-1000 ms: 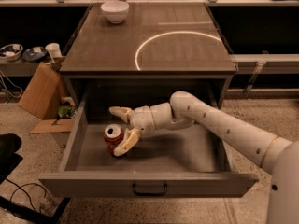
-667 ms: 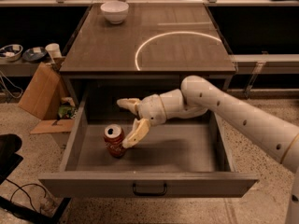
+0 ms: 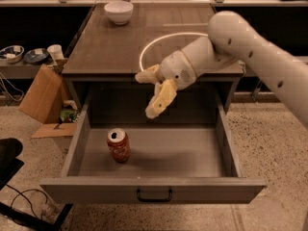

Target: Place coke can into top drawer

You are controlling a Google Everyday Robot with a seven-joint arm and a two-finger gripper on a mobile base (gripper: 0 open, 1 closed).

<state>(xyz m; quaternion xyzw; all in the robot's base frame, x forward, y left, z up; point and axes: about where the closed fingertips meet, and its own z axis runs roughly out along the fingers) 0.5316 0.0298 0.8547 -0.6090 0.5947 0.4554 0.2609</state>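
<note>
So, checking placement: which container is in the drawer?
The red aluminium soda can, upright in the grey drawer; the white bowl sits on the cabinet. Open pincer hovers above.

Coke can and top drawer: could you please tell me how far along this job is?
Done, it seems: the coke can stands upright on the floor of the open top drawer, towards its left side. In hand: the gripper hangs open and empty above the drawer, clear of the can. Left: nothing of the placing itself, as far as I can see.
</note>
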